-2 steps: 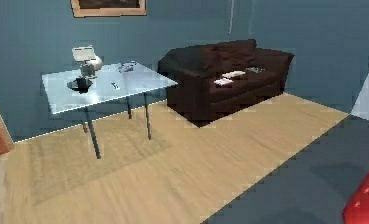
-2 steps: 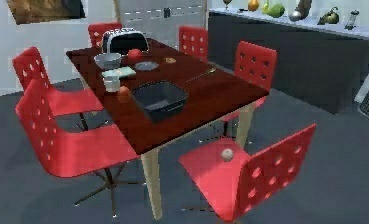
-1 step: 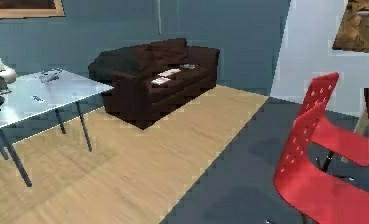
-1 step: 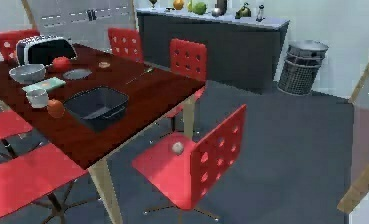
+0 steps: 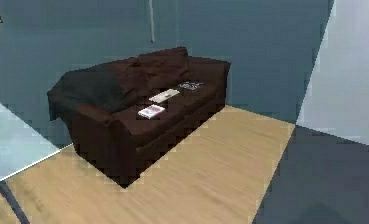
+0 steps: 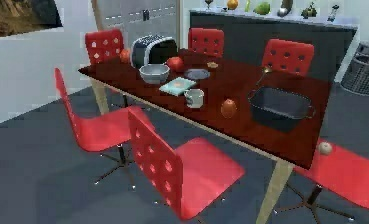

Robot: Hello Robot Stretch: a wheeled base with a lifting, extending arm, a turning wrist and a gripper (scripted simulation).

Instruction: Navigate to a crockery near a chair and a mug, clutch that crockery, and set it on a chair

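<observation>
dining room table set with crockery, red chairs all round

dark red tabletop [image 6: 242, 125] on pale legs took the middle of the arm side view, ringed by red chairs with holes in their backs. the nearest chair [image 6: 182, 170] stood just beside the table's front edge, its back clear below that edge. three far chairs [image 6: 206, 42] showed as backs, their seats hidden behind the table. the chair at the view's right [image 6: 347, 175] was cut off by the frame, with a small pale round thing [image 6: 325, 148] by it that was too small to name.

on the table a grey bowl [image 6: 154, 72] stood upright, round and deep, pale inside. a white mug [image 6: 195, 97] stood near it, and a red round fruit [image 6: 175, 64] was just beside its rim. a flat grey dish [image 6: 198, 73] lay beyond the mug. which of the two was the crockery meant could not be told. a black and silver appliance [image 6: 149, 47] stood behind the bowl, and a dark pan [image 6: 280, 105] sat well apart toward the view's right. items on the back counter [image 6: 262, 25] were blobs.

in the forward view a dark brown sofa [image 5: 142, 100] stood on a wood floor, with small flat things [image 5: 157, 103] on its seat that were hard to make out.

the gripper's state could not be told, so no place could be set against it.
</observation>
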